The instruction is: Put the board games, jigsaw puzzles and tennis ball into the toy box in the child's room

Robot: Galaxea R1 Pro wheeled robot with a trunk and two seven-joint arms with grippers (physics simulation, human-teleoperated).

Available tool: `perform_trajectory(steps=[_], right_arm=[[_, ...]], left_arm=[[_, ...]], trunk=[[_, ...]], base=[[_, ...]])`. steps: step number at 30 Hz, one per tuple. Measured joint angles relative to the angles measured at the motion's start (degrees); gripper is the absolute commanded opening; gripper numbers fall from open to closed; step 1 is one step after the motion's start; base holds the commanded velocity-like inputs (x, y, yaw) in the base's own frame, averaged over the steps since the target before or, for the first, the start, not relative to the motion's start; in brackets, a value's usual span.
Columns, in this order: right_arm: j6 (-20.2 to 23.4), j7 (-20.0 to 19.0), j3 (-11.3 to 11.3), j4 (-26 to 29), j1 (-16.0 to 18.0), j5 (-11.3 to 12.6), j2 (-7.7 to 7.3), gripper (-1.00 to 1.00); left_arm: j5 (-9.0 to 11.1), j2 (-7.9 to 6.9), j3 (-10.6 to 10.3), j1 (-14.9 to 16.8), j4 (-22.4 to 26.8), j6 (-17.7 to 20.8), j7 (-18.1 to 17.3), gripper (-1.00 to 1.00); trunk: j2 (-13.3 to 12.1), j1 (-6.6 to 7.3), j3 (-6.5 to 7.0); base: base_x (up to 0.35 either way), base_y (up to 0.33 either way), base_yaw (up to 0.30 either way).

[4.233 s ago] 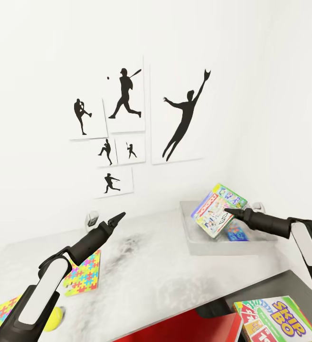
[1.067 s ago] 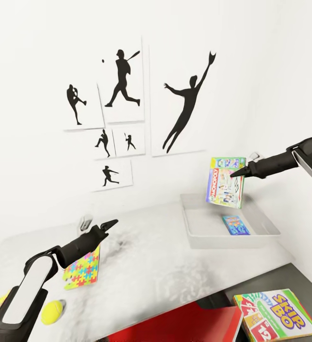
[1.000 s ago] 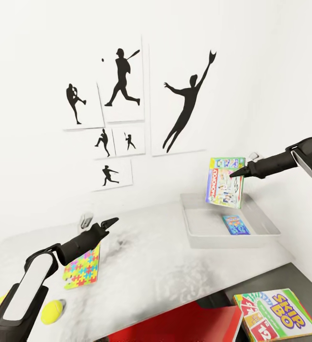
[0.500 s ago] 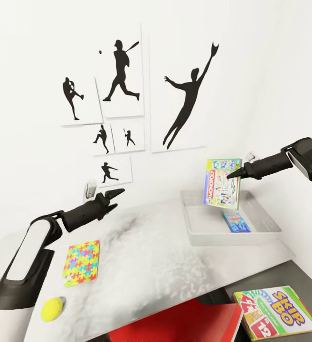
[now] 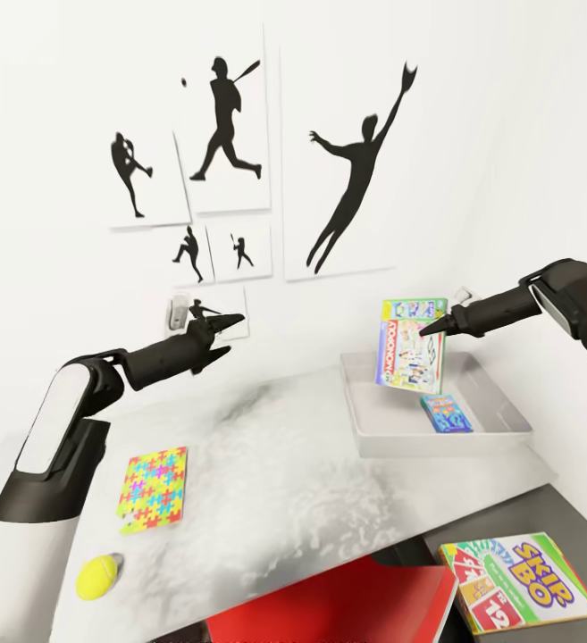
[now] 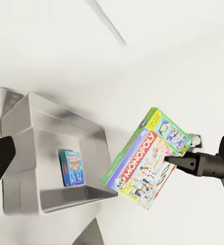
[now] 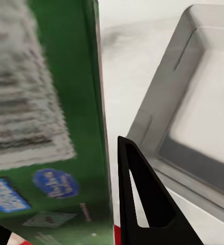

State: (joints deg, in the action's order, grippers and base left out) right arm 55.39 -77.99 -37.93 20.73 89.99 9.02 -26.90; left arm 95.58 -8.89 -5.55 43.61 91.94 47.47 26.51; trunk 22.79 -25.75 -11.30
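Note:
My right gripper (image 5: 429, 331) is shut on the right edge of the white-green Monopoly board game (image 5: 411, 358), which hangs tilted above the light-grey toy box (image 5: 507, 427) at the table's far right. A blue board game (image 5: 445, 413) lies flat inside the toy box. The Skip-Bo board game (image 5: 518, 581) rests on the lower dark-grey cabinet top. On the table (image 5: 284, 464) lie a colourful jigsaw puzzle (image 5: 153, 487) and a yellow tennis ball (image 5: 98, 577). My left gripper (image 5: 229, 332) is open, raised above the table. The left wrist view shows Monopoly (image 6: 145, 158) over the toy box (image 6: 25, 168).
A red chair (image 5: 347, 607) sits tucked under the table's near edge. The white wall with black baseball silhouette pictures (image 5: 230, 116) stands right behind the table. In the right wrist view a black finger (image 7: 142, 204) lies against the green box side (image 7: 45, 127), above the toy box rim (image 7: 158, 102).
My left arm has lifted off the table and swung up toward the wall. The head view has shifted. Monopoly stays in the right gripper over the toy box, barely moved.

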Motion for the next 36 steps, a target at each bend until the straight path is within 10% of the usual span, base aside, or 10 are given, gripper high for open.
perform_trajectory(steps=[10, 36], right_arm=[[1.83, -0.14, 0.13, -0.02, 0.03, 0.14, 0.28, -1.00], [4.13, -0.26, -0.40, -0.18, 2.97, 0.06, 0.16, -1.00]], left_arm=[[5.59, 1.75, -2.63, 5.83, 0.02, -0.36, 9.47, 1.00], [6.46, 2.76, -2.93, 7.27, 0.01, -0.69, 13.88, 1.00]], trunk=[[0.00, 0.00, -0.93], [0.00, 0.00, -3.35]], base=[[0.000, 0.000, 0.000], [0.000, 0.000, 0.000]])
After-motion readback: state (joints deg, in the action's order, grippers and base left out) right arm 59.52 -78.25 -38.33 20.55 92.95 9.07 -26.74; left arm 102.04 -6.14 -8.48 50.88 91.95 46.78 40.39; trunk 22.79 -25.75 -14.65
